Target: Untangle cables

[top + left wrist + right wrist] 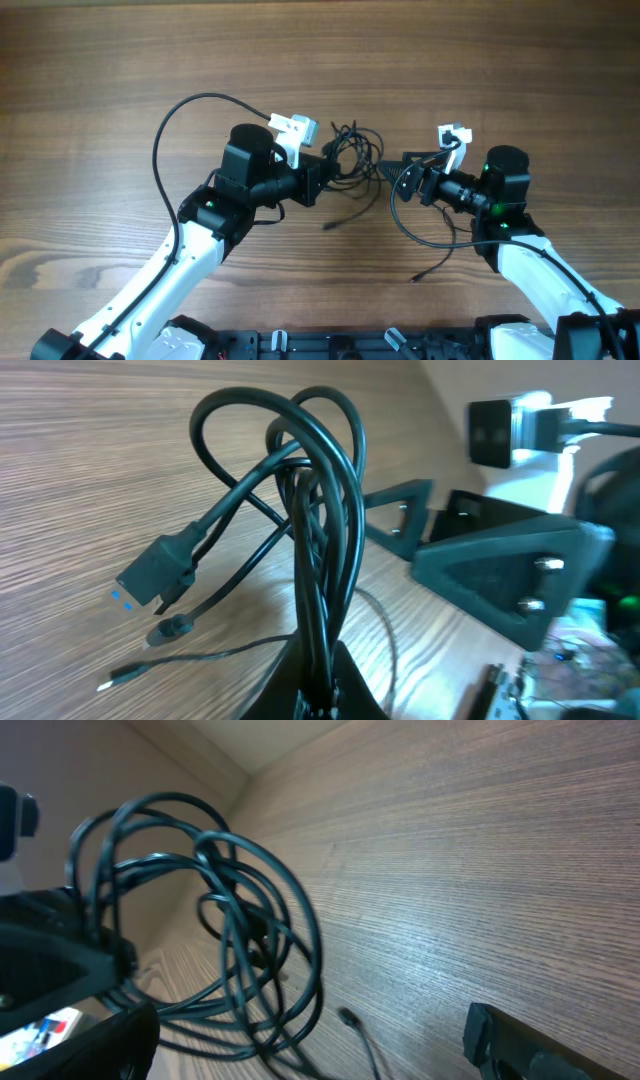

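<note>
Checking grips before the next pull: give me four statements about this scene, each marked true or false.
1. The left gripper is shut on the cables. True.
2. The right gripper also clamps the cables. False: its jaws stand open near the clump, closed on nothing.
3. The cables lie apart as separate straight cords on the table. False: they form one looped clump.
4. A plug with blue marks sticks out of the clump. True.
</note>
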